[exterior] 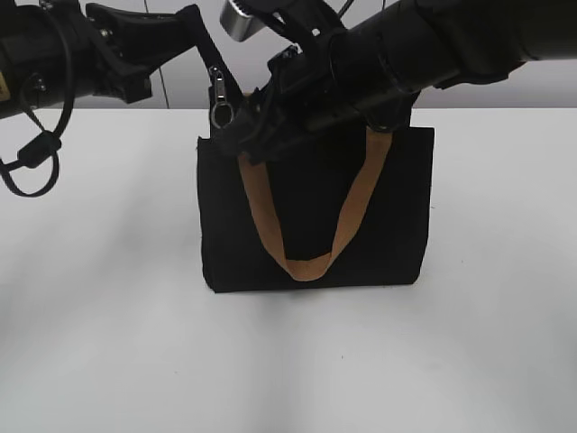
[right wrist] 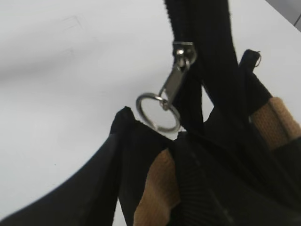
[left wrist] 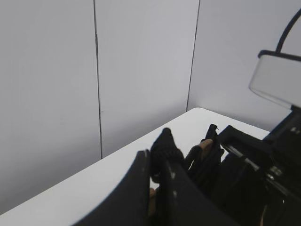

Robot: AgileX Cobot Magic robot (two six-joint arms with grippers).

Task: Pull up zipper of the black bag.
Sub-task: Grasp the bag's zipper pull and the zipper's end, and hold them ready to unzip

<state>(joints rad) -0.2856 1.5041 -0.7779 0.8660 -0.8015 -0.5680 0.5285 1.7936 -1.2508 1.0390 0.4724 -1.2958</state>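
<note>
Bag (exterior: 315,212) stands upright mid-table (exterior: 99,343); contents not visible. Zipper (right wrist: 186,80) runs along the top edge, its silver pull and ring (right wrist: 158,112) hanging at the bag's left corner. Tan handle (exterior: 306,262) droops over the front. Right gripper (exterior: 248,135) covers the top edge, left gripper (exterior: 209,56) is above the pull; the right is part open, the left shut.

My two arms are matte black throughout, the left arm (exterior: 63,54) trailing a looped black cable (exterior: 32,149) beneath its thick round link, the right arm (exterior: 424,45) a fat cylindrical tube carrying a silver-grey wrist camera (exterior: 239,18) above ribbed black housing.
</note>
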